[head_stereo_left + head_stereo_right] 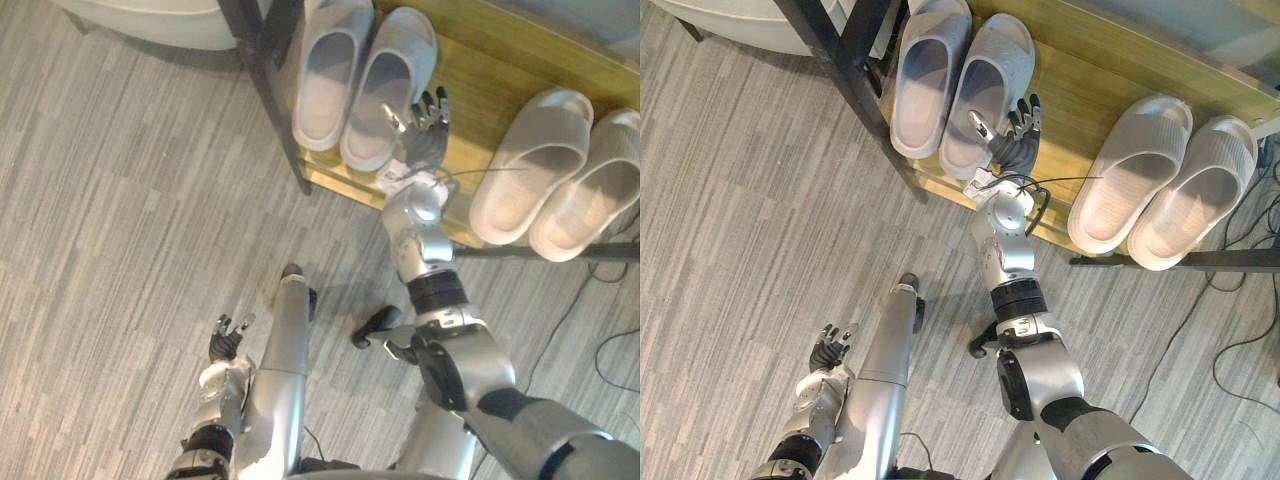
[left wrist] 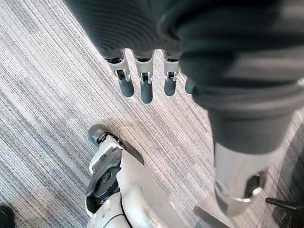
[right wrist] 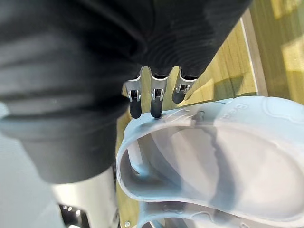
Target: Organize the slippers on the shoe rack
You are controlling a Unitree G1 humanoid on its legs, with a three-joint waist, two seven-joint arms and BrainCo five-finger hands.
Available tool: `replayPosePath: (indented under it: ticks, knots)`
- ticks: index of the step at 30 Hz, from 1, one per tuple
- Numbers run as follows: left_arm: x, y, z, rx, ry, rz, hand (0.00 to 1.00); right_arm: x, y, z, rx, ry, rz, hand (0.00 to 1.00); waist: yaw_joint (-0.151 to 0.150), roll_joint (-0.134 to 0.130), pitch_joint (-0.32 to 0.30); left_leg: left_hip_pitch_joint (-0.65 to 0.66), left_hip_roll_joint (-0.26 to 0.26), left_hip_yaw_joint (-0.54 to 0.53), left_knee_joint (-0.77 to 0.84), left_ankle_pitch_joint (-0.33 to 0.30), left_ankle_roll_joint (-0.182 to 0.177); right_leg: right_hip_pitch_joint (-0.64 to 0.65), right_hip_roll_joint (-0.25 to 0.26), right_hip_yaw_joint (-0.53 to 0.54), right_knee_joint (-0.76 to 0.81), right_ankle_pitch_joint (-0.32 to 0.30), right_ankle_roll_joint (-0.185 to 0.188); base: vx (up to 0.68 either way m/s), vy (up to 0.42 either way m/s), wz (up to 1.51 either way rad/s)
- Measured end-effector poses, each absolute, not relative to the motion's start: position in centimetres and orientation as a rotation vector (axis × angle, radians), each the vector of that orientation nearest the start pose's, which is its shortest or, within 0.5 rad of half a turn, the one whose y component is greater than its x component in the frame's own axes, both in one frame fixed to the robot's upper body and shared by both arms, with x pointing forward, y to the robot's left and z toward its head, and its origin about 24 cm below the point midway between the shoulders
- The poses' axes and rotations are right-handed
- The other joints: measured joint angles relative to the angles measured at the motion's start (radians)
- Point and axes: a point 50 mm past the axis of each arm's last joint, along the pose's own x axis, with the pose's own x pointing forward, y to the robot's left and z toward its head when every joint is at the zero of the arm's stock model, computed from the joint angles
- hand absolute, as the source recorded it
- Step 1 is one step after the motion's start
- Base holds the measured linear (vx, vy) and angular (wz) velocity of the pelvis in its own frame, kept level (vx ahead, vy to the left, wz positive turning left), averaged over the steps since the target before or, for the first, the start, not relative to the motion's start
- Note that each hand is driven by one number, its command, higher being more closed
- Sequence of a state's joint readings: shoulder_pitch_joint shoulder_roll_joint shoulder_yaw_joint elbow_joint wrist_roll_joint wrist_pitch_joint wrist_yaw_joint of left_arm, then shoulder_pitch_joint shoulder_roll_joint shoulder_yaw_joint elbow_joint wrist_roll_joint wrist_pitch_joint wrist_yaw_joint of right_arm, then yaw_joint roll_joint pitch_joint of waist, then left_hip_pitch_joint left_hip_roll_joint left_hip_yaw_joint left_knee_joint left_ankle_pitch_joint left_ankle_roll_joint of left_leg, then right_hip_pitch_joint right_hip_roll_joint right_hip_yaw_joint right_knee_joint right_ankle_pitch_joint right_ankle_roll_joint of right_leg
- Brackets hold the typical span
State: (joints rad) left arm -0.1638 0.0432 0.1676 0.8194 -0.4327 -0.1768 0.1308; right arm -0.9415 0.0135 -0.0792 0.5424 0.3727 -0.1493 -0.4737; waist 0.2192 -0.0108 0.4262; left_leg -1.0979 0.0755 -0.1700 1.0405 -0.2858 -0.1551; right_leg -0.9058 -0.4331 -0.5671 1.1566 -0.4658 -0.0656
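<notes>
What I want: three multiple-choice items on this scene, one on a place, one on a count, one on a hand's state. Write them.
1. Where is the right hand?
A) at the grey pair on the shoe rack
B) on a chair
C) inside a drawer

2. How many slippers lie on the shoe rack?
A) two
B) four
C) six

3. The left hand is:
A) open and empty
B) shut on a slipper
C) shut on cloth

Key: 1 A, its fingers reach a grey slipper's rim; 2 B, the grey pair plus a beige pair; 3 A, its straight fingers hold nothing.
</notes>
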Motion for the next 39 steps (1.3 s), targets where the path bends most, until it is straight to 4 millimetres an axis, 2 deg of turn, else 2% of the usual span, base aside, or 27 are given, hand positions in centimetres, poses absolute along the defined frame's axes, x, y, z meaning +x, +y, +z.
replayPosePath:
  ticks: [6, 12, 19, 22, 26, 27, 30, 35, 37, 39]
  knots:
    - [23.3, 19.6, -8.4, -0.384, 0.490, 0.429, 0.00, 38.6, -11.8, 21.8, 0.464, -0.386, -0.250, 0.00, 0.000, 0.001, -0.001, 0.010, 0.005, 0.009, 0.000, 0.003, -0.005, 0.002, 0.003, 0.009, -0.003, 0.006, -0.010, -0.02, 0.028, -0.03]
    - [23.4, 19.4, -8.4, -0.399, 0.485, 0.433, 0.00, 38.2, -13.2, 20.8, 0.413, -0.392, -0.296, 0.00, -0.013, 0.001, -0.001, 0.074, 0.024, 0.030, -0.013, -0.004, 0.009, 0.056, 0.019, 0.019, -0.029, 0.011, -0.010, -0.03, 0.032, -0.09]
    - [23.4, 19.7, -8.3, -0.394, 0.473, 0.439, 0.00, 36.6, -14.2, 19.6, 0.312, -0.427, -0.335, 0.00, -0.033, 0.001, -0.001, 0.133, 0.038, 0.044, -0.025, -0.005, 0.010, 0.112, 0.032, 0.023, -0.051, 0.020, -0.001, -0.02, 0.029, -0.04]
    - [23.5, 19.6, -8.1, -0.392, 0.464, 0.428, 0.00, 35.0, -13.6, 18.3, 0.196, -0.450, -0.303, 0.00, -0.050, 0.000, -0.001, 0.215, 0.042, 0.060, -0.065, -0.007, 0.015, 0.189, 0.034, 0.019, -0.091, 0.028, 0.002, 0.00, 0.030, -0.01]
    - [22.0, 19.8, -8.9, -0.332, 0.496, 0.383, 0.00, 32.2, -12.5, 14.6, 0.064, -0.414, -0.204, 0.00, -0.080, -0.007, -0.007, 0.385, 0.108, 0.168, -0.192, 0.013, 0.053, 0.352, 0.053, -0.002, -0.217, 0.059, 0.034, 0.05, 0.017, 0.06]
    - [21.2, 20.0, -9.4, -0.302, 0.520, 0.367, 0.00, 31.4, -12.4, 12.8, 0.039, -0.364, -0.176, 0.00, -0.093, -0.020, -0.016, 0.442, 0.110, 0.191, -0.252, 0.035, 0.051, 0.399, 0.056, -0.004, -0.262, 0.075, 0.045, 0.10, 0.029, 0.17]
    - [18.9, 20.3, -10.8, -0.225, 0.607, 0.333, 0.00, 29.6, -12.0, 8.2, -0.031, -0.212, -0.101, 0.00, -0.103, -0.040, -0.069, 0.558, 0.108, 0.221, -0.387, 0.070, 0.044, 0.494, 0.098, -0.009, -0.411, 0.140, 0.055, 0.10, 0.055, -0.08]
    - [17.1, 20.6, -12.2, -0.095, 0.719, 0.232, 0.00, 26.6, -13.8, 1.3, -0.101, 0.051, -0.067, 0.00, -0.135, -0.080, -0.141, 0.769, 0.078, 0.276, -0.628, 0.145, 0.046, 0.654, 0.144, -0.006, -0.646, 0.239, 0.089, 0.16, 0.076, -0.14]
    - [16.1, 20.1, -12.8, -0.065, 0.763, 0.195, 0.00, 25.2, -15.0, -1.6, -0.159, 0.171, -0.072, 0.00, -0.167, -0.077, -0.187, 0.836, 0.066, 0.296, -0.723, 0.175, 0.052, 0.714, 0.168, -0.011, -0.748, 0.283, 0.107, 0.20, 0.093, -0.06]
    - [15.7, 19.3, -13.1, -0.052, 0.781, 0.153, 0.00, 23.6, -16.1, -3.7, -0.170, 0.269, -0.098, 0.00, -0.175, -0.066, -0.208, 0.904, 0.056, 0.314, -0.803, 0.198, 0.055, 0.772, 0.193, -0.006, -0.842, 0.328, 0.117, 0.20, 0.063, -0.19]
